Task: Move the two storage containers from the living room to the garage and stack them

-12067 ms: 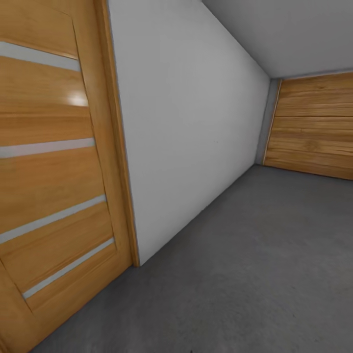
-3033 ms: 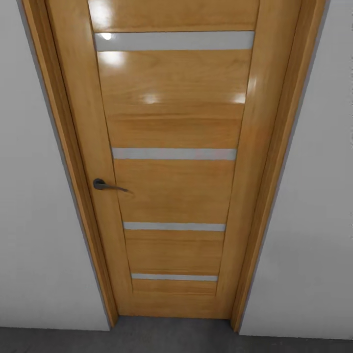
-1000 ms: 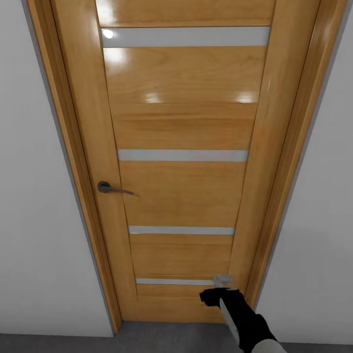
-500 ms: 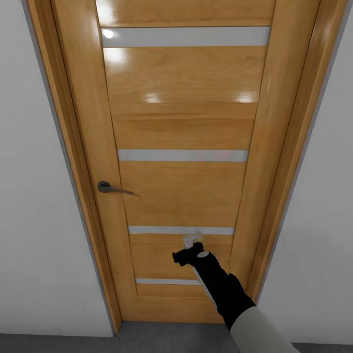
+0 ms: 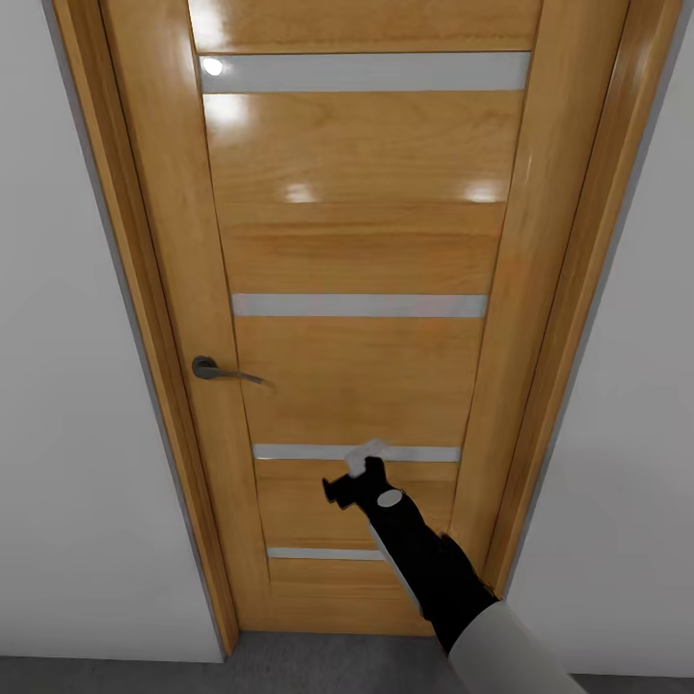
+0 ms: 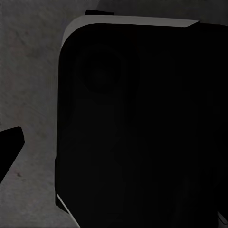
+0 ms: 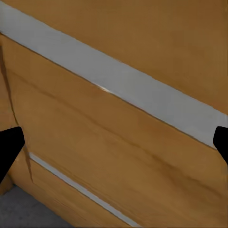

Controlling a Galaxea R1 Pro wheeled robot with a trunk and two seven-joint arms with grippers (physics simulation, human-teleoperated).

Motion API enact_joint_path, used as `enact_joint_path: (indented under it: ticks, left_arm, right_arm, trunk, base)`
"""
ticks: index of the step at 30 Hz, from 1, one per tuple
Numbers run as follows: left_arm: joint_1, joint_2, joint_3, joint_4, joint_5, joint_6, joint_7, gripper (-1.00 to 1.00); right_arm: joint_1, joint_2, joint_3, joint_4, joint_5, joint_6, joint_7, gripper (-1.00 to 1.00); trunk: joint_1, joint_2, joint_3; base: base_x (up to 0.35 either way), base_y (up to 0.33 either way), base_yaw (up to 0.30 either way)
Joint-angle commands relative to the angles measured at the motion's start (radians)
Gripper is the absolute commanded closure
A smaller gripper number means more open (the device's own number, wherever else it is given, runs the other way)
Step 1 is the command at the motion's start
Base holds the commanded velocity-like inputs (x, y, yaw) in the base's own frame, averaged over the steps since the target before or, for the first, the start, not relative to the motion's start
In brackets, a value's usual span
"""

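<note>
Orange wooden door (image 5: 357, 251) just before right arm's jaws (image 5: 359, 461).

Door (image 5: 357, 241): shiny orange wood w/ pale grey stripes. Handle (image 5: 217, 370): dark grey. Walls (image 5: 67, 463): white. Floor (image 5: 318, 665): dark grey, spotty. Right tool (image 5: 359, 468): black & white.

The right arm (image 5: 434, 569) is showing a matte black forearm running from a pale grey-white upper shell, a small silvery oval on its wrist, ending in a black gripper (image 5: 359, 469) with pale fingertips.
</note>
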Motion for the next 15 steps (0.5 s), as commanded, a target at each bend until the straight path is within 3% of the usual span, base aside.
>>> enact_joint_path:
  ticks: [1,2,3,9,15]
  left_arm:
    - [0.000,0.000,0.000,-0.001,0.010,-0.001,0.000,-1.00]
    - [0.000,-0.001,0.000,-0.001,0.010,0.000,0.000,-1.00]
    - [0.000,-0.001,0.000,-0.001,0.010,-0.001,0.000,-1.00]
    - [0.000,-0.001,0.000,-0.001,0.010,0.000,0.000,-1.00]
    - [0.000,-0.002,0.000,-0.001,0.010,0.000,0.000,-1.00]
  right_arm:
    - [-0.001,0.000,0.034,0.002,0.010,-0.031,0.000,-1.00]
    - [-0.001,0.000,0.050,0.005,0.008,-0.072,0.000,-1.00]
    - [-0.001,0.000,0.067,0.025,0.003,-0.174,0.000,-1.00]
    - [-0.011,0.000,0.073,0.073,0.002,-0.244,-0.002,-1.00]
    - [-0.124,0.000,0.073,0.228,-0.001,-0.307,-0.004,-1.00]
  trunk:
    - [0.000,-0.001,-0.001]
    - [0.000,-0.001,-0.001]
    - [0.000,-0.001,-0.001]
    - [0.000,-0.001,-0.001]
    - [0.000,-0.001,-0.001]
  base:
    - [0.000,0.000,0.000]
    - [0.000,0.000,0.000]
    - [0.000,0.000,0.000]
    - [0.000,0.000,0.000]
    - [0.000,0.000,0.000]
